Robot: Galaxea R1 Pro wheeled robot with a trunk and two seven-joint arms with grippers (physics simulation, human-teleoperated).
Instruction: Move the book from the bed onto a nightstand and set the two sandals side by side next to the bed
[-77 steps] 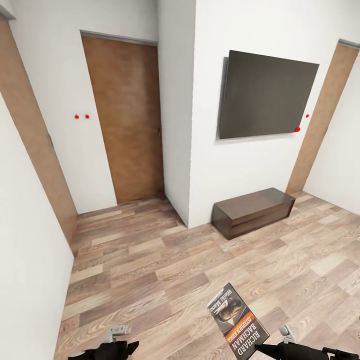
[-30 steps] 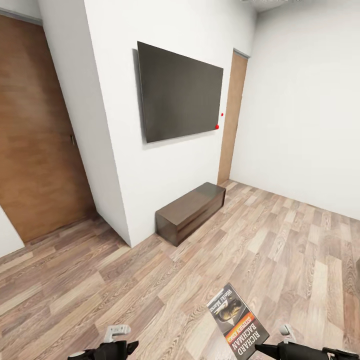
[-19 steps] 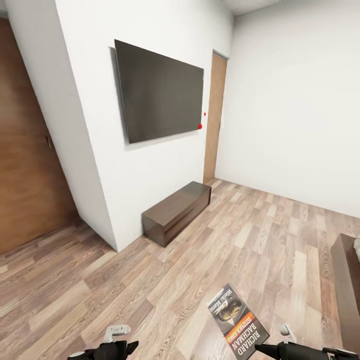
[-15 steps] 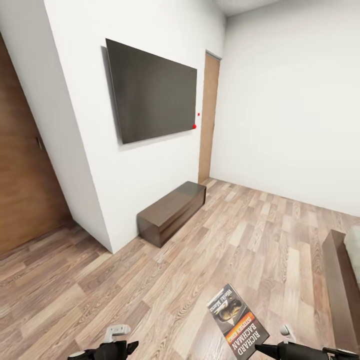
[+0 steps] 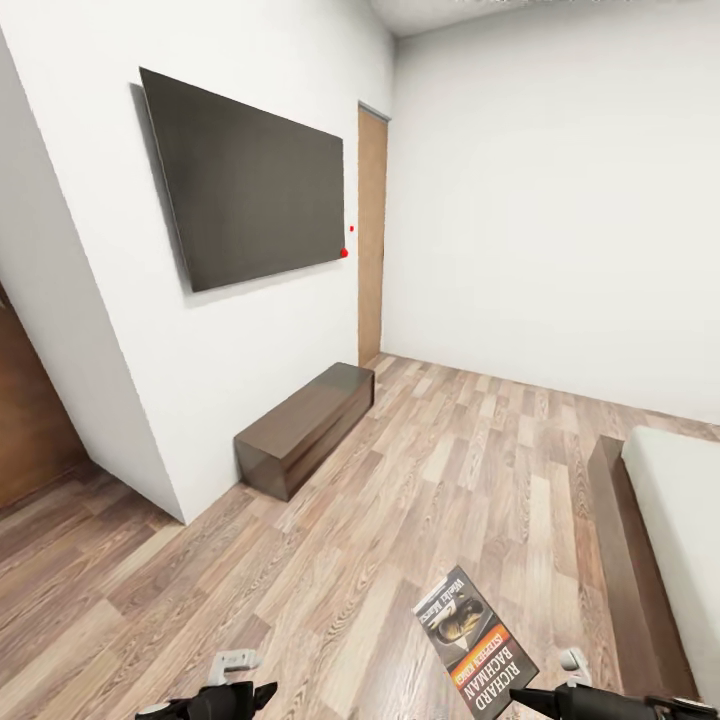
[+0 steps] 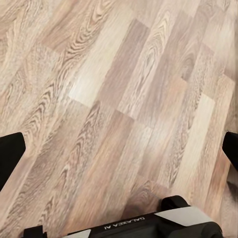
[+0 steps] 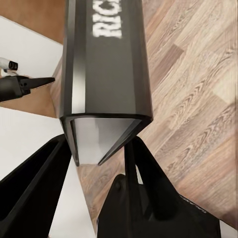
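Note:
My right gripper (image 5: 520, 697) is shut on the book (image 5: 475, 645), a thin dark paperback with an orange band and white "RICHARD" lettering, held tilted over the wood floor at the lower right of the head view. In the right wrist view the book (image 7: 106, 74) stands edge-on between the two black fingers (image 7: 34, 198). My left gripper (image 5: 243, 683) hangs at the lower left, open, its fingertips (image 6: 10, 156) spread wide over bare floor planks. A corner of the bed (image 5: 622, 540), with dark brown frame and off-white mattress, shows at the right edge. The nightstands and the sandals are out of view.
A large dark TV (image 5: 250, 185) hangs on the white wall at left. Below it a low dark brown bench (image 5: 305, 425) stands on the floor. A wooden door (image 5: 370, 235) closes the far corner. Open plank floor (image 5: 470, 470) lies between bench and bed.
The whole view has swung to the right: the door at left slid out, the TV and bench shifted left, and the bed came in at the right edge. Book and grippers keep their pose.

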